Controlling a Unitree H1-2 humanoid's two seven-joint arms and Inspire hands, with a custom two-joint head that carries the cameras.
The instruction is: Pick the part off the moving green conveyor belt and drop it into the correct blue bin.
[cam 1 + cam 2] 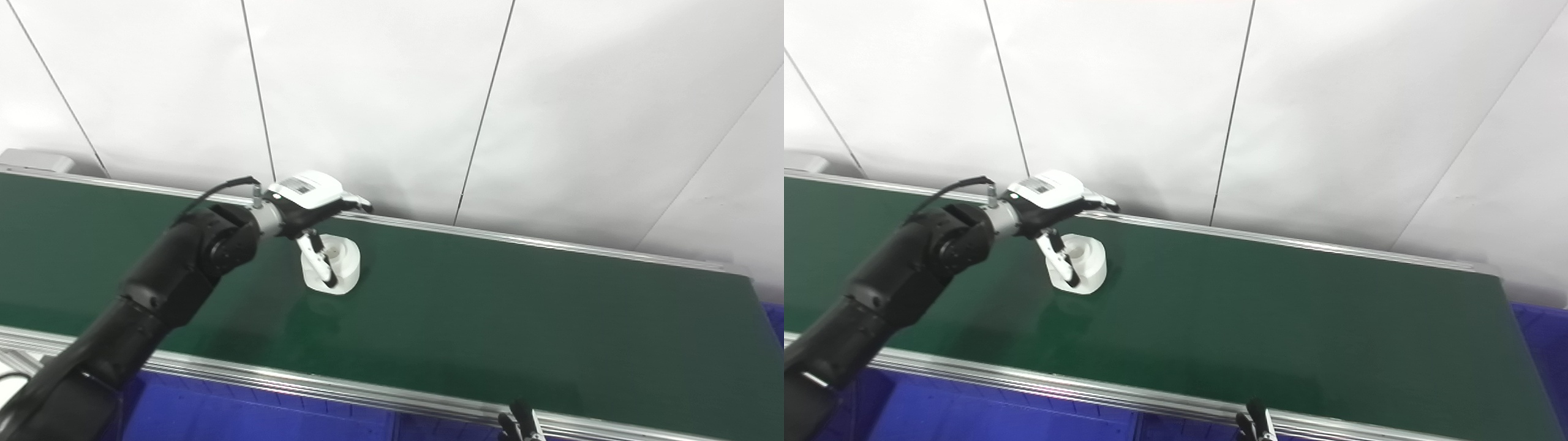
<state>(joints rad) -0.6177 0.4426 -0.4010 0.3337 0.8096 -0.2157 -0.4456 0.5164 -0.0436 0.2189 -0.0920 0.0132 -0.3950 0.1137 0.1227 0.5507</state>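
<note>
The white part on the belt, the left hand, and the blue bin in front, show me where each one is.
white part [343, 260]: left eye view, on its right side wall.
left hand [306, 199]: left eye view, on the white back of the hand.
blue bin [245, 416]: left eye view, on its bare blue wall below the belt rail.

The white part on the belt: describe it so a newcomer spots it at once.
Start at the long green conveyor belt below the white wall. Left of its middle, under the left hand, sits the white part, round with a hole on top. It is the only loose object on the belt.
</note>
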